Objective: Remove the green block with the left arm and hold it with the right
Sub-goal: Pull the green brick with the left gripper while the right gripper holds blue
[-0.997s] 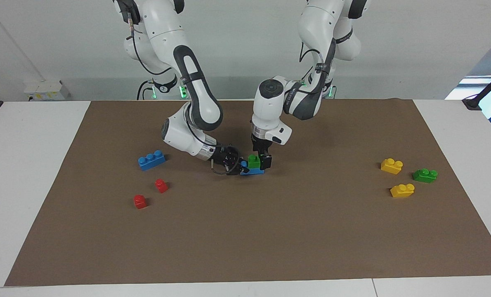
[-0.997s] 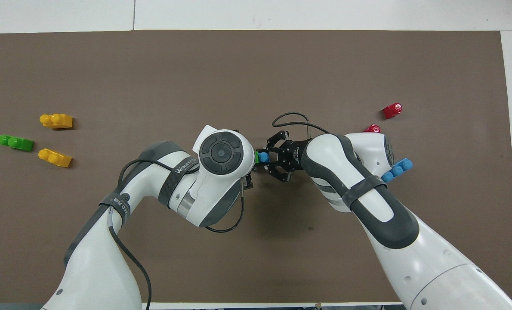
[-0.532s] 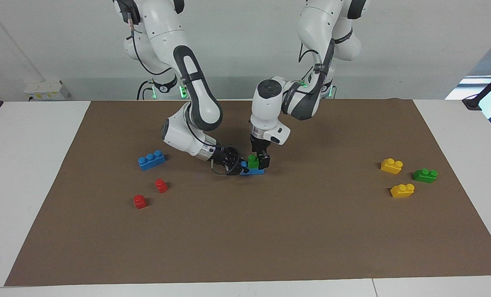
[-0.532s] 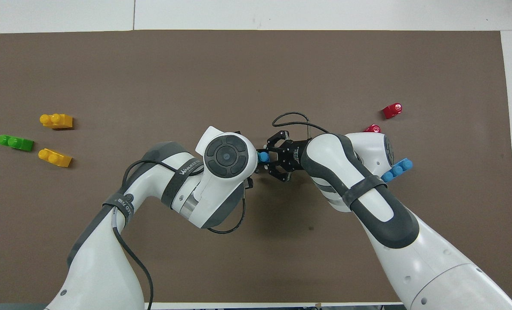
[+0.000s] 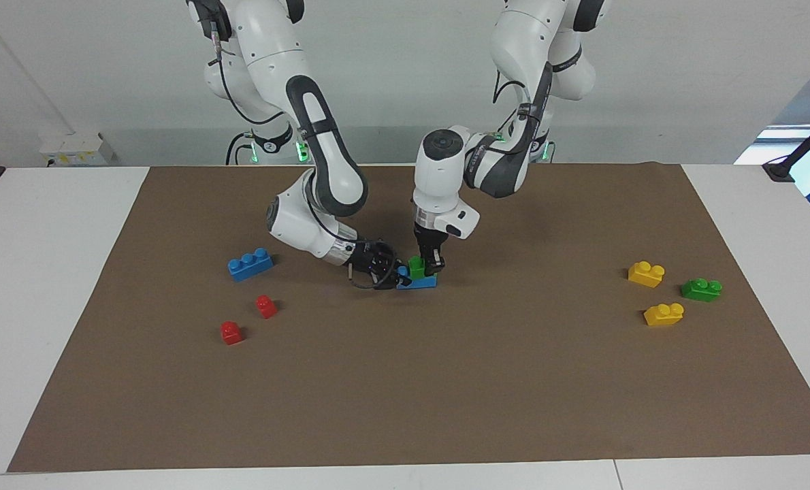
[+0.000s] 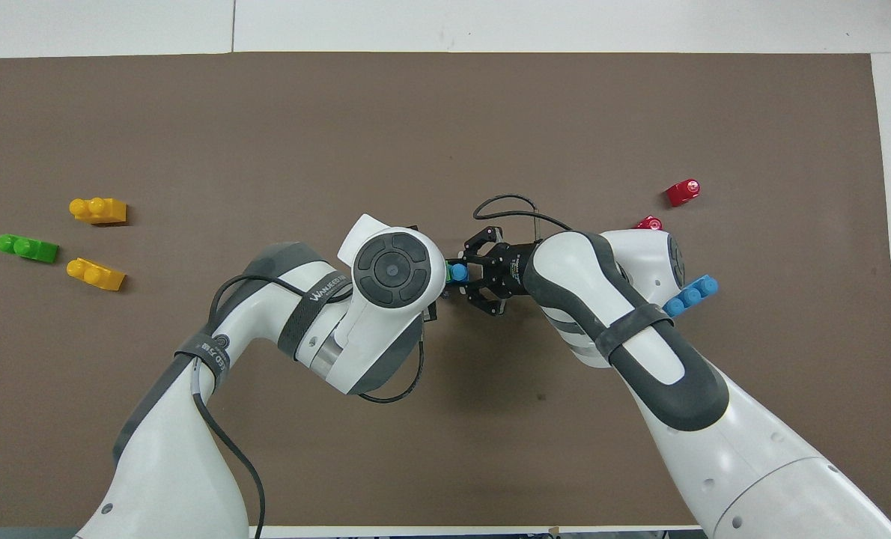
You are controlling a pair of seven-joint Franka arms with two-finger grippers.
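Mid-mat we find the green block (image 5: 417, 267) seated on a flat blue base brick (image 5: 418, 282). In the overhead view only a sliver of it shows (image 6: 446, 273), the rest hidden under the left arm's wrist.

Left gripper (image 5: 427, 267): pointing straight down, fingers closed on the green block from above.

Right gripper (image 5: 398, 274): lying low and sideways, fingers pinched on the end of the blue base brick nearer the right arm; we see that brick's blue stud between its tips from overhead (image 6: 458, 272).

Toward the right arm's end of the mat we count one long blue brick (image 5: 250, 263) and two small red blocks (image 5: 266, 306) (image 5: 231, 332), the blue one nearest the robots.

Toward the left arm's end we count two yellow bricks (image 5: 646, 273) (image 5: 663, 314) and a darker green brick (image 5: 701, 289) lying between them and a little further out.

All of it rests on a brown mat (image 5: 446, 395) over a white table (image 5: 37, 272).
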